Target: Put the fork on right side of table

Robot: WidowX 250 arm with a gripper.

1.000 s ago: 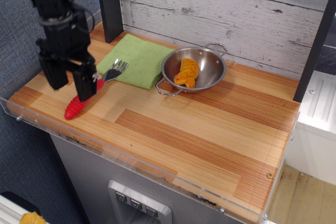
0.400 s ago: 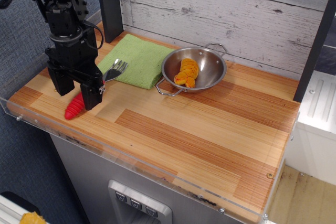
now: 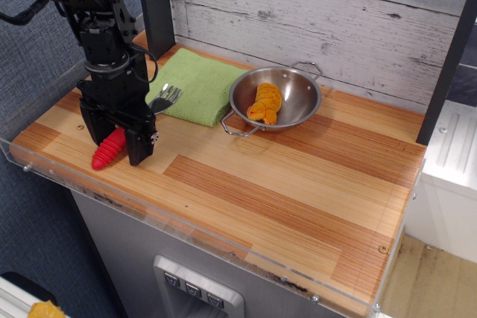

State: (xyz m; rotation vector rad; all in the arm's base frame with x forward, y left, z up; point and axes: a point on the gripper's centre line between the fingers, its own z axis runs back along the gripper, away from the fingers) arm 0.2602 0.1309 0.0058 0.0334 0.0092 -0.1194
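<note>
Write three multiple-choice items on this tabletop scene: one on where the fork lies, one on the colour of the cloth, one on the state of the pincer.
1. Where does the fork lie?
A. near the table's left end
B. in the pan
C. at the table's right end

2. What colour is the cloth?
A. blue
B. green
C. white

3. How is the pincer?
A. shut, far from the fork
B. holding the pan
C. open, its fingers either side of the red handle

Key: 1 A, the fork rests on the table at its left end, head by the cloth. 2 B, the cloth is plainly green. 3 C, the handle shows between the two spread fingers. The pan holds only an orange item.
</note>
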